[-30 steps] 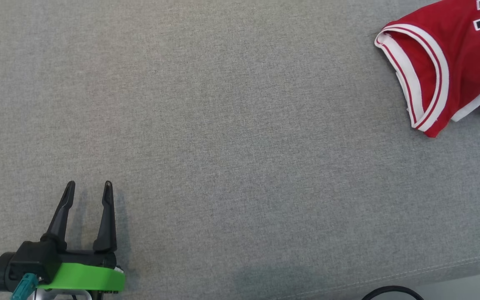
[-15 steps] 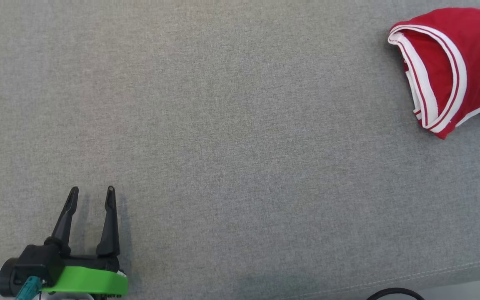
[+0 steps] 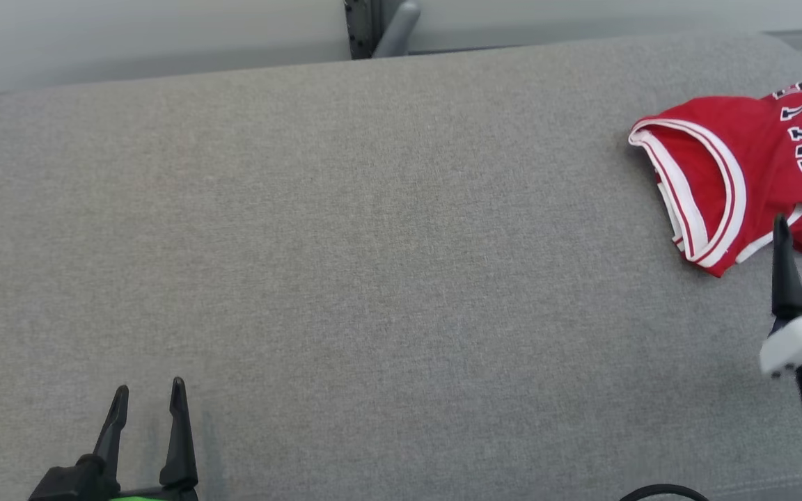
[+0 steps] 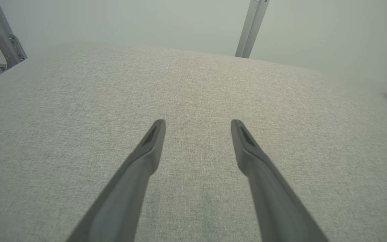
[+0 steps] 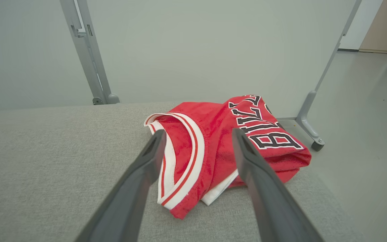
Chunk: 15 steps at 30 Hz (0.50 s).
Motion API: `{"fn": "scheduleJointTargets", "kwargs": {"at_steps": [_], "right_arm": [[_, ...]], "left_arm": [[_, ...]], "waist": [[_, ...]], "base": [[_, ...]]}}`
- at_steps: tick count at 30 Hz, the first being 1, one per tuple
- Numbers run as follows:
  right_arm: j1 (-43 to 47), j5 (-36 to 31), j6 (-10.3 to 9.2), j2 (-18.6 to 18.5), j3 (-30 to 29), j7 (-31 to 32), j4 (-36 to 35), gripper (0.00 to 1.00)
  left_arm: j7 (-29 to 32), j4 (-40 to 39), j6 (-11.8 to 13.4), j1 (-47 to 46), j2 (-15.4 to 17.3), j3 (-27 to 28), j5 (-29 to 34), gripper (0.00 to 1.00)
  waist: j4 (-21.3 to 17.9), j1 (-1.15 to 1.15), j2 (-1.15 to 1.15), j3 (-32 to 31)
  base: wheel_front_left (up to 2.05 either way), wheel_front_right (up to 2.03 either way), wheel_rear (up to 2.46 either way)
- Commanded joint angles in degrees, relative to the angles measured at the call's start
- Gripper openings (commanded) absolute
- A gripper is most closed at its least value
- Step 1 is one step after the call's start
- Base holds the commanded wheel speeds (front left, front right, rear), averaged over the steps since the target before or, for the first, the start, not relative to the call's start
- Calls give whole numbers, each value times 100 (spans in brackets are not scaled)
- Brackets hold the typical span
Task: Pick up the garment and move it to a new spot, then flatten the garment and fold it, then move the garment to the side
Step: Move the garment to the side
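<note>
The broad grey woven-cloth tabletop (image 3: 345,229) looks matt and slightly coarse, with a fine heathered weave. At two o'clock on it, the red sleeveless knit-cloth jersey (image 5: 213,148) has a fine mesh texture with a faint sheen, smooth white banded trim and flat black-and-white lettering. The left gripper (image 4: 197,121) and right gripper (image 5: 197,131) have jaws of dark, smooth, matt plastic. At eleven o'clock in the right wrist view, the grey upright frame post (image 5: 86,50) looks like smooth satin metal.
</note>
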Motion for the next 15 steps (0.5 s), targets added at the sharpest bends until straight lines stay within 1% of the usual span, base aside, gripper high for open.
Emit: {"fn": "scheduleJointTargets", "kwargs": {"at_steps": [1, 2, 4, 6, 8, 10, 11, 12, 15], "right_arm": [[460, -90, -7, 274, -183, -233, -66, 100], [691, -224, -4, 388, -216, -363, -120, 100], [1055, -319, -7, 731, -307, -574, -176, 100], [1362, -600, -10, 930, -353, -691, -169, 100], [1572, -799, -7, 1207, -309, -739, -64, 100], [1666, -1000, -8, 1340, -218, -763, -10, 100], [1698, -1112, -7, 1384, -194, -767, -94, 100], [1849, -1247, -7, 1504, -147, -764, -214, 100], [2015, -1485, -7, 1616, -54, -766, -399, 100]], "left_arm": [[-14, 36, 42, 172, -8, 35, 75, 100], [-15, 48, 52, 211, -13, 41, 101, 100], [-14, 90, 85, 305, -21, 42, 161, 100], [-14, 169, 125, 368, -25, 49, 245, 100], [-15, 232, 131, 386, -26, 63, 274, 100], [-14, 285, 120, 373, -27, 66, 276, 100], [-15, 281, 103, 337, -28, 43, 227, 100], [-15, 292, 70, 263, -28, -23, 194, 100], [-15, 357, 44, 170, -28, -85, 147, 100]], "waist": [[372, 0, 1, -627], [407, 0, 1, -697], [447, 0, 1, -820], [477, 0, 1, -900], [497, 0, 1, -970], [511, 0, 1, -1014], [527, 0, 1, -1036], [567, 0, 1, -1083], [618, 0, 1, -1166]], "base": [[0, 0, 0], [0, 0, 0], [0, 0, 0], [0, 0, 0], [0, 0, 0], [0, 0, 0], [0, 0, 0], [0, 0, 0], [0, 0, 0]]}}
